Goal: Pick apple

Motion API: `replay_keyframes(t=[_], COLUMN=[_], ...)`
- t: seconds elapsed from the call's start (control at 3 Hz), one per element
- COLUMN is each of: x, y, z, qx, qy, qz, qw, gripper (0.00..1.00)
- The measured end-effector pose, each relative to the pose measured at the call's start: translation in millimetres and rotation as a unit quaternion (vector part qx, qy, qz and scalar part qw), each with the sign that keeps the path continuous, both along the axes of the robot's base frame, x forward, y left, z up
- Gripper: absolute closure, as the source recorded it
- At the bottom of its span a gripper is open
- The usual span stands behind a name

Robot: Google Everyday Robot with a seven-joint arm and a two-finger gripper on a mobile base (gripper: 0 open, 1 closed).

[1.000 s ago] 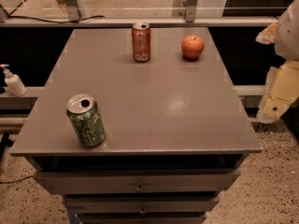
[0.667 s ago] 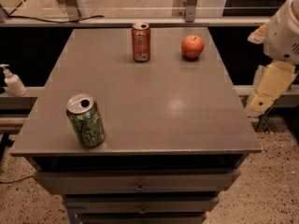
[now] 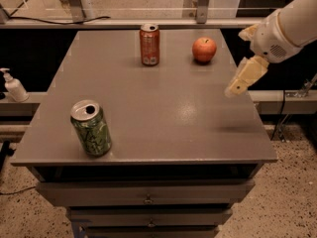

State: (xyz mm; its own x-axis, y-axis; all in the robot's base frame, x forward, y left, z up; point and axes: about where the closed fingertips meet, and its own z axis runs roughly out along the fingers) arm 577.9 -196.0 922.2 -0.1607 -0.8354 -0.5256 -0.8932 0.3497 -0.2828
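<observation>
The apple (image 3: 204,49) is small, round and red-orange with a short dark stem. It sits near the far right corner of the grey table (image 3: 163,108). My gripper (image 3: 237,86) comes in from the right on a white arm and hangs above the table's right edge, to the right of the apple and nearer the camera, apart from it.
An orange-red soda can (image 3: 149,44) stands upright at the far middle, left of the apple. A green can (image 3: 91,128) stands near the front left. A white pump bottle (image 3: 14,86) sits on a ledge to the left. Drawers run below the tabletop.
The arm has swung in from the right edge of view towards the table, and the gripper now reaches over the table's right edge. The apple and cans have not moved.
</observation>
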Motion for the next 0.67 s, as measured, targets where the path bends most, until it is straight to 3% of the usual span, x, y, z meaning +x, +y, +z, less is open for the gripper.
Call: replay_keyframes(t=[0.33,0.67], x=[58.1,108.5], y=[9.0,15.2], z=[-8.0,-14.1], qx=[0.07,0.128], qy=[-0.03,-0.056], qz=[-0.01,-0.031], qw=[0.997,0.9897], gripper=[0.0,0.0])
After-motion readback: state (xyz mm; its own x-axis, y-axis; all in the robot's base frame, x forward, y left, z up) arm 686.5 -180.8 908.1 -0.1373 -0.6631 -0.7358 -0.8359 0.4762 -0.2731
